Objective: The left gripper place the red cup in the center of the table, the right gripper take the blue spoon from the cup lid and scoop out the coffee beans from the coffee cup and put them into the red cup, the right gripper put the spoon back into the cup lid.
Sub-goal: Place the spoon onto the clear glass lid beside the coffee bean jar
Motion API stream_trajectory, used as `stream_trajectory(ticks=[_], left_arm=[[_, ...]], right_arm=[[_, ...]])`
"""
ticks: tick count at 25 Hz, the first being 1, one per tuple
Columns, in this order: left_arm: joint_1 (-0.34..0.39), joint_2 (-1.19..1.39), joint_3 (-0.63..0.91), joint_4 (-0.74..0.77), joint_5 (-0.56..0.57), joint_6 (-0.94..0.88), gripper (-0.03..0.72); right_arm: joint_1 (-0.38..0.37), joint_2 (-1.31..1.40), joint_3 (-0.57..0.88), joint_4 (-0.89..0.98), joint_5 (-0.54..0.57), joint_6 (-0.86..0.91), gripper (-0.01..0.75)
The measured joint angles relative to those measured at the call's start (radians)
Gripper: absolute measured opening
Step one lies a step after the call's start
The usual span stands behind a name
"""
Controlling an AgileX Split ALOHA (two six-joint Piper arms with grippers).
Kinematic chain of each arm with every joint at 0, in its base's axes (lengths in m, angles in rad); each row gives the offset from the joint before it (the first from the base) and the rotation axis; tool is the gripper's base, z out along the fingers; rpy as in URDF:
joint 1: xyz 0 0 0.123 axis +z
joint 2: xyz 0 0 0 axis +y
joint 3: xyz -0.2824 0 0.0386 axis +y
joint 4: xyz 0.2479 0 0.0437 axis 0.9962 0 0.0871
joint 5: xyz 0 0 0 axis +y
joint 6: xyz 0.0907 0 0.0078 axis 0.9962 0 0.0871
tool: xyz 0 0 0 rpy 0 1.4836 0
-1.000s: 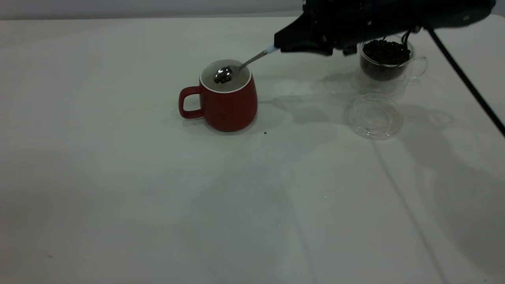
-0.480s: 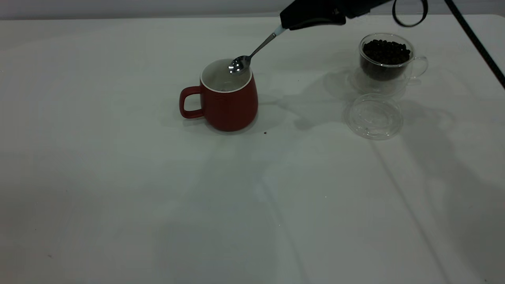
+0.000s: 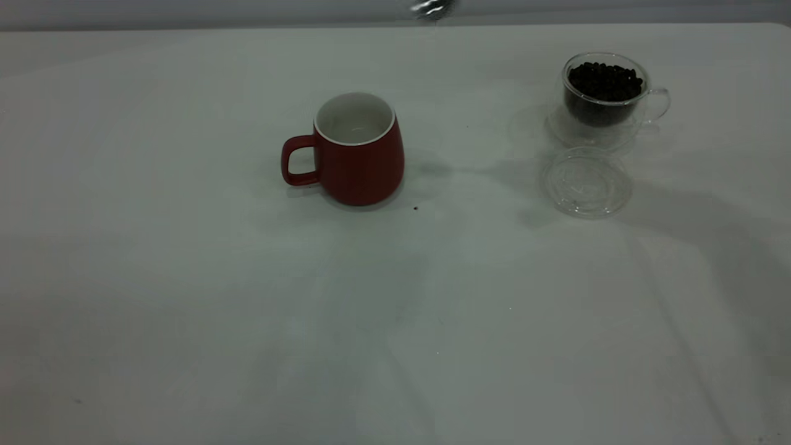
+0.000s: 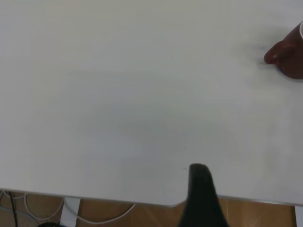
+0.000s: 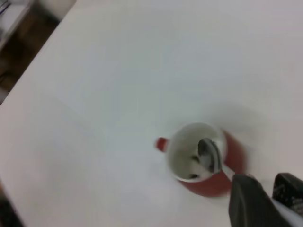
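Now, line by line:
Red cup (image 3: 357, 149): upright near the middle of the white table (image 3: 185, 296), handle toward the exterior view's left; the right wrist view looks down into it from high above and shows a few dark coffee beans (image 5: 191, 166) on its pale floor.
Spoon (image 3: 432, 8): only its shiny bowl shows at the top edge of the exterior view, raised well above the table and farther back than the red cup; in the right wrist view the bowl sits over the cup's mouth, blurred, with the handle running back toward the gripper.
Right gripper (image 5: 265, 198): lifted high above the red cup, clenched on the spoon's handle; only its dark fingertips show at the edge of its own camera.
Coffee cup (image 3: 609, 99): clear glass, full of dark beans, at the far right of the table, handle pointing right.
Cup lid (image 3: 586, 182): clear, lying flat just in front of the coffee cup, nothing resting on it.
Stray bean (image 3: 415, 208): one dark speck on the table just beside the red cup's base.
Left gripper (image 4: 201, 196): over the table's edge, well apart from the red cup; only one dark finger shows, so whether it is spread or closed cannot be told.
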Motion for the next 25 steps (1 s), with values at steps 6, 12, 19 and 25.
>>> stream_trajectory(ticks=[6, 12, 19, 25], left_arm=[[0.000, 0.000, 0.000, 0.000, 0.000, 0.000, 0.587], [0.000, 0.000, 0.000, 0.000, 0.000, 0.000, 0.587], [0.000, 0.000, 0.000, 0.000, 0.000, 0.003, 0.587], [0.000, 0.000, 0.000, 0.000, 0.000, 0.003, 0.587]], right_arm=[[-0.216, -0.059, 0.248, 0.062, -0.061, -0.014, 0.103], [-0.285, 0.064, 0.337, 0.253, -0.072, -0.175, 0.102], [-0.290, 0.284, 0.325, 0.470, -0.054, -0.267, 0.102], [-0.290, 0.424, 0.281, 0.487, 0.010, -0.276, 0.102]])
